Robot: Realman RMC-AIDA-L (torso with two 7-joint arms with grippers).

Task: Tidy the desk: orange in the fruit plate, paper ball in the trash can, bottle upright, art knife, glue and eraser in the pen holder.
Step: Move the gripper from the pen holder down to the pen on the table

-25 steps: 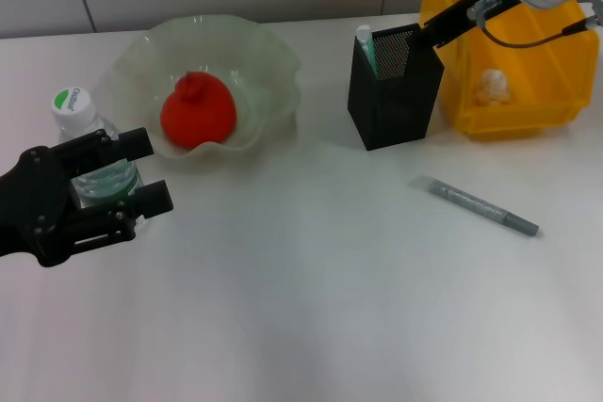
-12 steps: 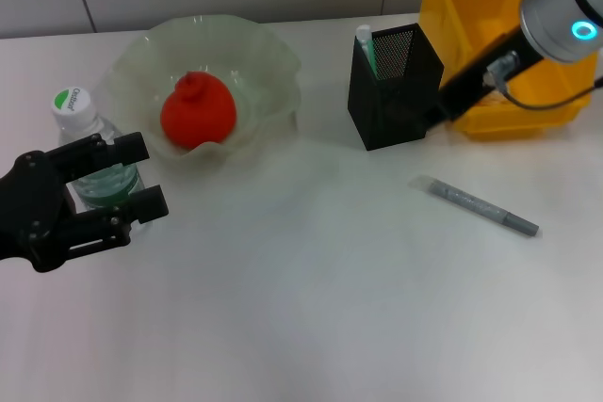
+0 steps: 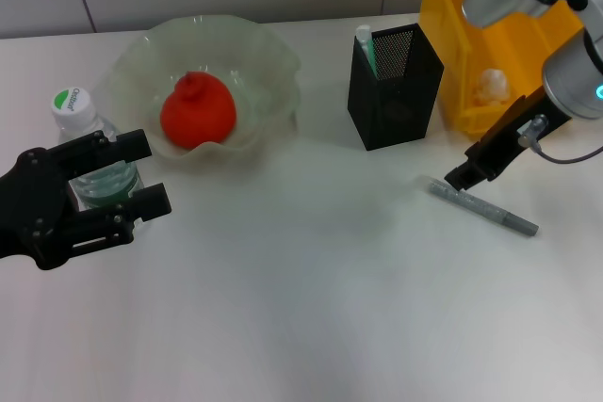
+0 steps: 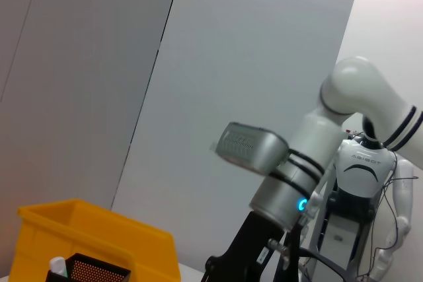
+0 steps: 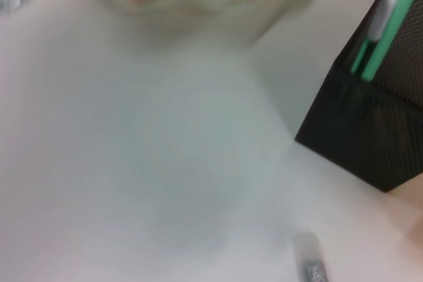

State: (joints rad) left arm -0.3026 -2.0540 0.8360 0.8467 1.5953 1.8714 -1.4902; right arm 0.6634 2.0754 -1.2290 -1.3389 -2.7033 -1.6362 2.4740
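The orange lies in the fruit plate. The bottle stands upright at the left. My left gripper is open, held high in front of the bottle. The paper ball sits inside the yellow trash can. A white-and-green glue stick stands in the black mesh pen holder. The grey art knife lies flat on the table in front of the trash can. My right gripper hangs just over the knife's left end. The eraser is out of view.
The white table stretches toward me from the objects. The pen holder stands close behind the knife, with the trash can beside it. The left wrist view shows a grey wall, the trash can and my right arm.
My right gripper left the top of the pen holder and came down and forward to the art knife's left end. The left gripper and the bottle stayed still.
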